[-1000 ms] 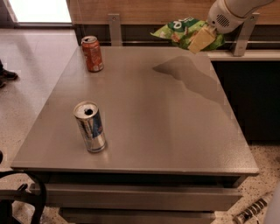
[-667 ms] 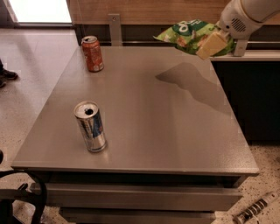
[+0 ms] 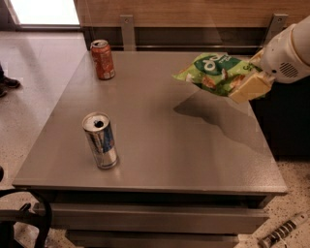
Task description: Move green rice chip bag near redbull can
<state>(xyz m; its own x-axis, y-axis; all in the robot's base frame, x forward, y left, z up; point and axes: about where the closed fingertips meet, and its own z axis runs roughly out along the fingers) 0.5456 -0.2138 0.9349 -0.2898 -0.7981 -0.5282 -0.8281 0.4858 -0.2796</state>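
Grips green rice chip bag [image 3: 215,72] by its right end in clamped tool [image 3: 252,83], aloft over worktop [image 3: 169,145] right edge, toward far-right corner. Lies roughly level, long axis left-right, free end pointing left. Hangs lower and further inward than before, well apart from redbull can [image 3: 100,140] near front-left corner.

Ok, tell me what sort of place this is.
Likely an office break area or lab: a grey table on a speckled floor, with a wood-panelled wall behind. The gripper holds the bag above the table's far right.
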